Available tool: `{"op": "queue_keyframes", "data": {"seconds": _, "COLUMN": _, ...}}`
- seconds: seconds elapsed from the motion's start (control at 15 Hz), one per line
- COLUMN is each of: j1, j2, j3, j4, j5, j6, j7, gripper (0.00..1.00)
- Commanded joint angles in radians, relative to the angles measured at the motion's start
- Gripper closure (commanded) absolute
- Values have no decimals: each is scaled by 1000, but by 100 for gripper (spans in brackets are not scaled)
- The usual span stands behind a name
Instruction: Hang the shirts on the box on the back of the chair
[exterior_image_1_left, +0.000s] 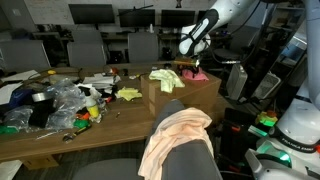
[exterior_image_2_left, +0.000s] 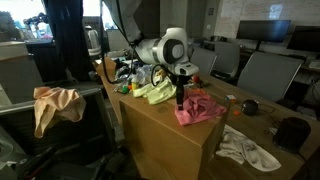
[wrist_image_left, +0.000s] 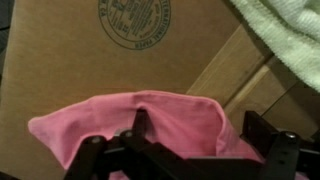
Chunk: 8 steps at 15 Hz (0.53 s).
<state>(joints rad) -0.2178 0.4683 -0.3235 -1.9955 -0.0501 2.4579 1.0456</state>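
A pink shirt (exterior_image_2_left: 203, 109) lies crumpled on the top of a cardboard box (exterior_image_2_left: 160, 140), near its edge. It also shows in an exterior view (exterior_image_1_left: 197, 74) and in the wrist view (wrist_image_left: 150, 125). A yellow-green shirt (exterior_image_1_left: 166, 78) lies on the same box farther along, also seen in an exterior view (exterior_image_2_left: 153, 92). A peach shirt (exterior_image_1_left: 175, 132) hangs over the back of a grey chair (exterior_image_1_left: 190, 158), also seen in an exterior view (exterior_image_2_left: 57, 103). My gripper (wrist_image_left: 200, 135) is open, pointing down, its fingers straddling a raised fold of the pink shirt, as both exterior views show (exterior_image_1_left: 191, 64) (exterior_image_2_left: 180, 101).
A pale cloth (exterior_image_2_left: 250, 148) lies on the wooden table beside the box. A heap of plastic bags and clutter (exterior_image_1_left: 55, 105) covers one end of the table. Office chairs (exterior_image_1_left: 143, 45) and monitors stand behind.
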Motion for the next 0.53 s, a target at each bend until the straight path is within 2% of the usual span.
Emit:
{"op": "queue_keyframes", "data": {"seconds": 0.0, "j1": -40, "j2": 37, "j3": 16, "j4": 27, "j5": 88, "j6": 5, "j7": -81, "gripper": 0}}
{"op": "queue_keyframes", "data": {"seconds": 0.4, "j1": -45, "j2": 34, "j3": -12, "j4": 27, "j5": 102, "j6": 2, "j7": -108, "gripper": 0}}
{"op": "queue_keyframes", "data": {"seconds": 0.47, "j1": -44, "j2": 32, "j3": -13, "j4": 27, "j5": 102, "j6": 3, "j7": -110, "gripper": 3}}
